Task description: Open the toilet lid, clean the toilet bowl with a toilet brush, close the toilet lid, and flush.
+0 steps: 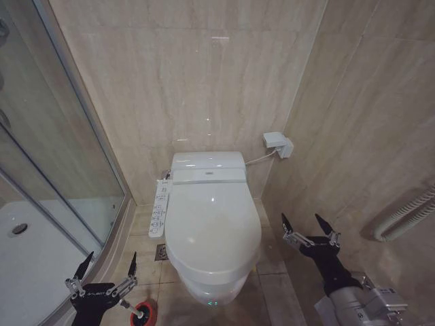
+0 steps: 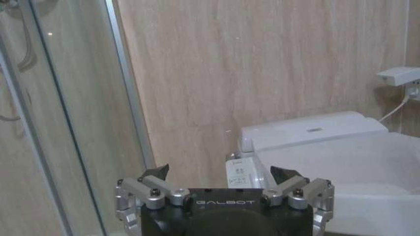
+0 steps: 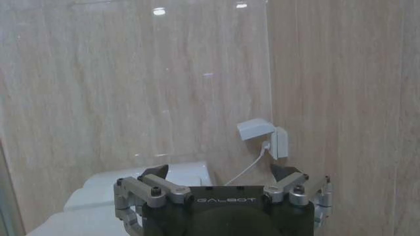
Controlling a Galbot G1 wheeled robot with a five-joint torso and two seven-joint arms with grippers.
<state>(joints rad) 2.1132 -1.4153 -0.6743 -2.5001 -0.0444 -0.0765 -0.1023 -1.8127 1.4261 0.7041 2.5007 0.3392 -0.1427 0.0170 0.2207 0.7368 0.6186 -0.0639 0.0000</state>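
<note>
While toilet lid (image 1: 212, 217) lies closed, left gripper (image 1: 107, 266) and right gripper (image 1: 308, 227) flank bowl, both spread wide, empty.

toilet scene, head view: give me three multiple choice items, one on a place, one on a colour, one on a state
1. Where does the narrow white control panel with buttons sit?
A. on the robot's left side of the toilet
B. on the robot's right side of the toilet
C. on the back wall above the tank

2. What colour is the small round cup holder on the floor by the left tool?
A. blue
B. red
C. green

3. In what state is the large glossy white oval plastic toilet lid?
A. raised against the tank
B. taken off
C. down, covering the bowl

Answers: 1 A, the panel juts out beside the lid's left edge. 2 B, the holder shows red next to the shower tray's edge. 3 C, the smooth lid lies flat, while both the left tool and the right tool hover open, apart from it.
</note>
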